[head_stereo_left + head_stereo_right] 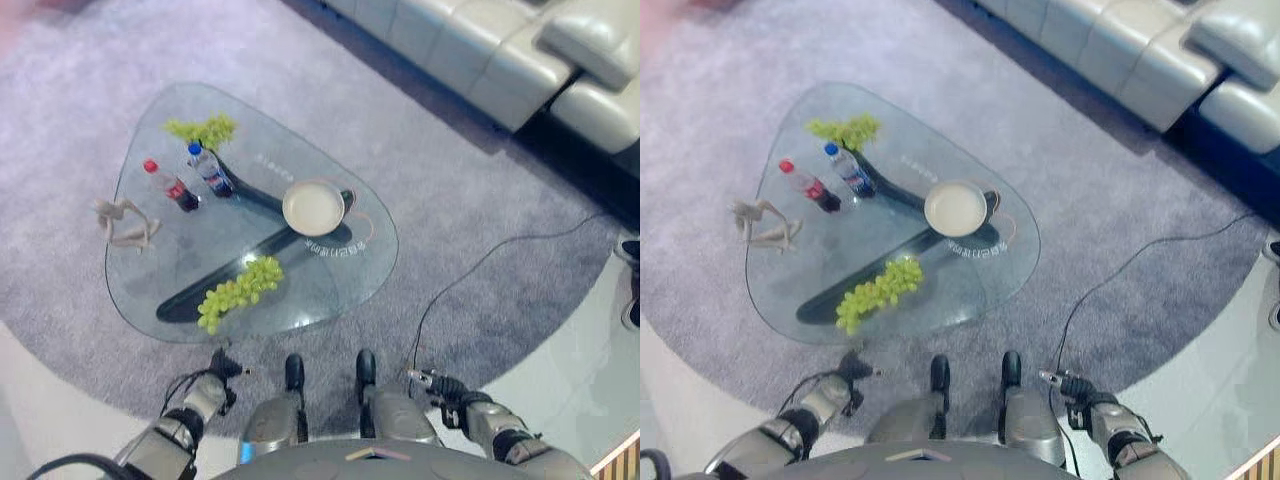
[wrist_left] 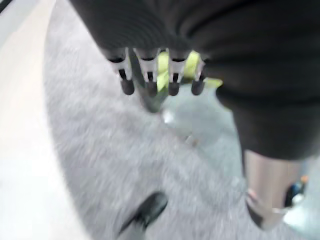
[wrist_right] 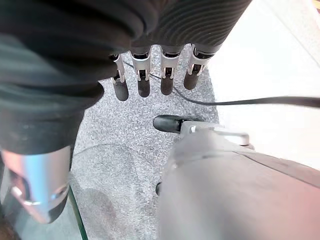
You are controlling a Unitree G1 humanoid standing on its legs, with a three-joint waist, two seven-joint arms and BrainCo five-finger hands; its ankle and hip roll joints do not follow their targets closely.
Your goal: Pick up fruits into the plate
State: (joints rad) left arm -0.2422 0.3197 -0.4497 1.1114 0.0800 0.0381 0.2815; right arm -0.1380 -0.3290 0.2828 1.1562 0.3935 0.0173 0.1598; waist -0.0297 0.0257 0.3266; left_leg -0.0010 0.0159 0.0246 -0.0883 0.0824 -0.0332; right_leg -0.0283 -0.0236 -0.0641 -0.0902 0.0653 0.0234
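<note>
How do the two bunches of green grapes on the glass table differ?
The near grape bunch looks longer and lies close to the table's front edge, while the far grape bunch looks smaller and sits at the back, beside the blue-capped bottle. Both are green and lie outside the plate.

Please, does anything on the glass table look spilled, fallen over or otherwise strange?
Nothing looks spilled or broken. Two bottles stand upright on the glass table. Both grape bunches, the near one and the far one, lie on the glass, outside the plate. A small wooden figure lies near the left edge.
</note>
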